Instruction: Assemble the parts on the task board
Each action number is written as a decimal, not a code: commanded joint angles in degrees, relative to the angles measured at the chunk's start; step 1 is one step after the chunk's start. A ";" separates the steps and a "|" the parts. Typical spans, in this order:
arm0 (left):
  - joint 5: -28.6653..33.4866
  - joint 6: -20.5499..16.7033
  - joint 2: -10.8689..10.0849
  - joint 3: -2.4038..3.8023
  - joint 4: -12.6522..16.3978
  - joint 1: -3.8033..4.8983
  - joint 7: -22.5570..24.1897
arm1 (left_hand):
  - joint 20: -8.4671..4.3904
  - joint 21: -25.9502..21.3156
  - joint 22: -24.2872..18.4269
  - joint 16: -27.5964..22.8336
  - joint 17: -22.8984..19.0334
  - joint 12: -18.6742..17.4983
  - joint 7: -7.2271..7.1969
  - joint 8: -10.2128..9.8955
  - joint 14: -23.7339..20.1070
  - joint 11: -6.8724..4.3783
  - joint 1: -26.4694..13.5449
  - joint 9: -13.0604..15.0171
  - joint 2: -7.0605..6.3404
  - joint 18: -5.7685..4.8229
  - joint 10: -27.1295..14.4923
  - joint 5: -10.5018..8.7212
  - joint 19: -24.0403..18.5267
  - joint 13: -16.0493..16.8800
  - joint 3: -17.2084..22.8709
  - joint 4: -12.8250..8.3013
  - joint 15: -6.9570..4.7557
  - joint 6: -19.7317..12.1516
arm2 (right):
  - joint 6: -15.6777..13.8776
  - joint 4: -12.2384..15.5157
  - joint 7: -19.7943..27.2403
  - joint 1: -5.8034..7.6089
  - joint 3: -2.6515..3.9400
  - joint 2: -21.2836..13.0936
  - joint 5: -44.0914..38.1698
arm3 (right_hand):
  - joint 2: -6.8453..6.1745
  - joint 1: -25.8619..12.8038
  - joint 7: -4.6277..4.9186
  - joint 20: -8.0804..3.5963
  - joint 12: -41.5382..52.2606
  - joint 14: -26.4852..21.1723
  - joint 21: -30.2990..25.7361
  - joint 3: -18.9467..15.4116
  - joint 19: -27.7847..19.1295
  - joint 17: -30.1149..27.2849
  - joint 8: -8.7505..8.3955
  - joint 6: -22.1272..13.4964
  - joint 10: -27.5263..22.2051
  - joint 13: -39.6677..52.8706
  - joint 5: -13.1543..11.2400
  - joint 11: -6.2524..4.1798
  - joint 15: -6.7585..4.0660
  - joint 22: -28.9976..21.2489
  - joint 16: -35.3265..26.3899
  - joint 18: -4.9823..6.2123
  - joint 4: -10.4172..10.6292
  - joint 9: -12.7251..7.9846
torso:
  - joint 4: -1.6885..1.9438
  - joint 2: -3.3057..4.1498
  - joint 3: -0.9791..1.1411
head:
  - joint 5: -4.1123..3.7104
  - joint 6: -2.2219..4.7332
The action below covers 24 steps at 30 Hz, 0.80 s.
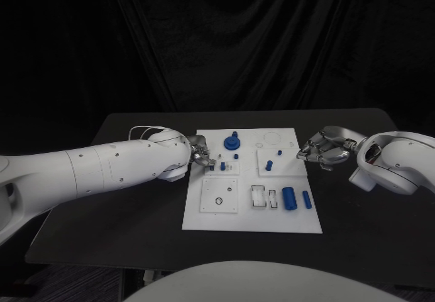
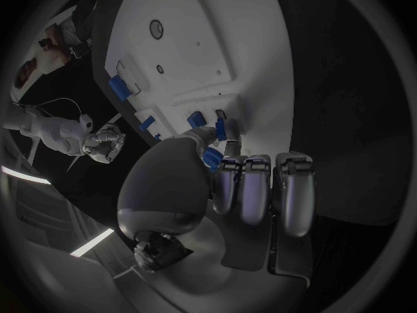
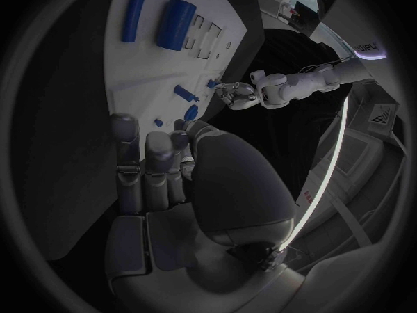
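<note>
The left hand (image 1: 201,156) pinches a small blue part (image 2: 211,159) at the white task board's (image 1: 254,217) nine o'clock edge. The right hand (image 1: 319,151) hovers at three o'clock, fingers curled, empty.

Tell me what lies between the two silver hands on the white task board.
In the head view, between the left hand and right hand: board surface with a round blue part and small blue pegs.

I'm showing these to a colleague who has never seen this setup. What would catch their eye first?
Probably the white task board in the middle of the black table, dotted with small blue parts such as the thick blue cylinder near its front right. Next, the two white arms: the left hand at the board's left edge, the right hand just off its right edge.
</note>
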 commanded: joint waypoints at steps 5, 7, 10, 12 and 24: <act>-0.44 -0.04 -0.44 -0.10 0.49 -0.56 0.83 | -0.40 -0.20 15.10 0.15 15.09 0.20 -0.12 -0.15 5.95 -0.39 -0.54 0.09 0.16 -0.36 6.04 -0.38 6.03 15.09 0.43 -0.02 -0.47 0.18 | 0.11 -0.01 -0.64 -0.13 0.04 -0.02 0.05 | -0.06 0.72 0.13 0.05 -0.14 -0.27 -0.07 0.29 -0.46 0.03 -0.08 -0.39 -0.25 -0.03 0.37 0.05 -0.02 -0.01 -0.15 0.65 0.08 0.06 | 0.01 0.00 0.01 | 0.04 0.01; -0.44 -0.02 -0.62 -0.10 0.73 -0.60 0.81 | -0.40 -0.20 15.10 0.15 15.09 0.20 -0.12 -0.15 5.95 -0.39 -0.54 0.09 0.16 -0.36 6.04 -0.38 6.03 15.09 0.43 -0.02 -0.47 0.18 | 0.18 -0.04 -0.68 -0.14 0.04 -0.02 0.05 | -0.11 0.76 0.13 0.06 -0.16 -0.29 -0.13 0.31 -0.46 -0.02 -0.05 -0.37 -0.27 -0.09 0.44 0.06 -0.02 -0.02 -0.18 0.66 0.06 0.08 | -0.02 0.01 -0.01 | 0.09 0.01; -0.44 0.07 -0.91 -0.10 1.11 -0.66 0.74 | -0.40 -0.20 15.10 0.15 15.09 0.20 -0.14 -0.15 5.95 -0.39 -0.52 0.10 0.17 -0.36 6.04 -0.40 6.03 15.09 0.49 -0.04 -0.47 0.17 | 0.28 -0.07 -0.76 -0.17 0.04 -0.01 0.05 | -0.11 0.76 0.13 0.06 -0.16 -0.29 -0.13 0.31 -0.46 -0.02 -0.05 -0.37 -0.27 -0.09 0.44 0.06 -0.02 -0.02 -0.18 0.66 0.06 0.08 | 0.01 0.00 -0.03 | 0.08 0.01; -0.44 0.14 -1.17 -0.10 1.45 -0.70 0.69 | -0.39 -0.20 15.10 0.15 15.09 0.20 -0.15 -0.16 5.95 -0.39 -0.50 0.11 0.17 -0.36 6.04 -0.42 6.03 15.09 0.52 -0.07 -0.47 0.17 | 0.38 -0.09 -0.82 -0.19 0.04 0.01 0.05 | -0.11 0.76 0.13 0.06 -0.16 -0.29 -0.13 0.31 -0.46 -0.02 -0.05 -0.37 -0.27 -0.09 0.44 0.06 -0.02 -0.02 -0.18 0.66 0.06 0.08 | 0.03 -0.01 -0.05 | 0.08 0.01; -0.44 0.12 -1.97 -0.10 2.55 -0.85 0.62 | -0.39 -0.20 15.10 0.15 15.09 0.20 -0.16 -0.19 5.95 -0.40 -0.45 0.13 0.14 -0.36 6.04 -0.45 6.03 15.09 0.65 -0.16 -0.47 0.14 | 0.75 -0.20 -1.11 -0.31 0.04 0.05 0.05 | -0.12 0.80 0.14 0.06 -0.27 -0.34 -0.24 0.33 -0.49 -0.13 -0.05 -0.39 -0.39 -0.24 0.50 0.06 -0.02 -0.05 -0.28 0.67 0.06 0.10 | 0.06 -0.05 -0.04 | 0.03 0.01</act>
